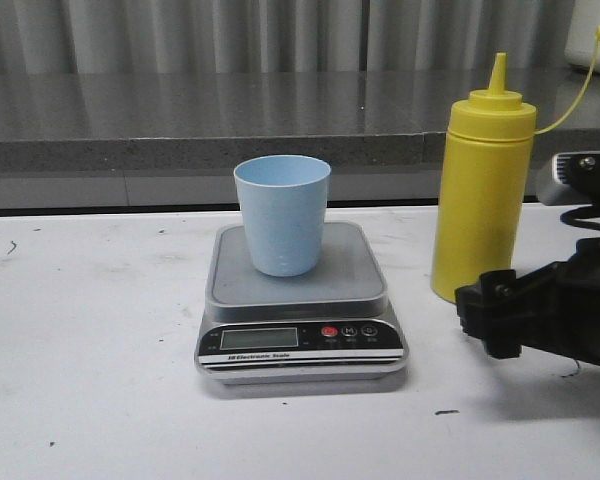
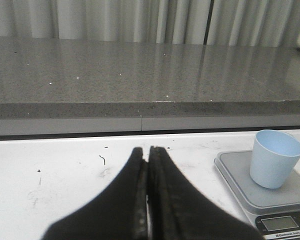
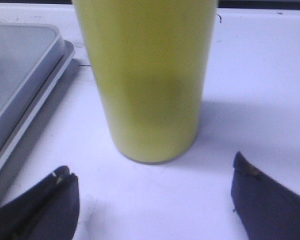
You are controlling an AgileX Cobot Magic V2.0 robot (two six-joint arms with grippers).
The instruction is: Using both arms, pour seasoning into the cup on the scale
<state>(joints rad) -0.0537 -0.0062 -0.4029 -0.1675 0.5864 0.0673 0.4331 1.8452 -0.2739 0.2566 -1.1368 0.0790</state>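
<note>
The light blue cup (image 1: 282, 215) stands upright on the platform of the silver-grey scale (image 1: 352, 272). The tall yellow seasoning bottle (image 1: 480, 190) stands on the table to the right of the scale, nozzle up, its cap hanging on a cord. My right gripper (image 1: 492, 318) is open, low in front of the bottle's base and not touching it. In the right wrist view the bottle (image 3: 150, 75) stands just beyond the open gripper (image 3: 152, 172). My left gripper (image 2: 148, 150) is shut and empty over the table, left of the cup (image 2: 274, 159) and scale (image 2: 235, 170); it is out of the front view.
A grey stone ledge (image 1: 180, 120) runs along the back of the white table (image 1: 100, 380), with curtains behind it. The scale's edge (image 3: 20, 75) lies close to the bottle in the right wrist view.
</note>
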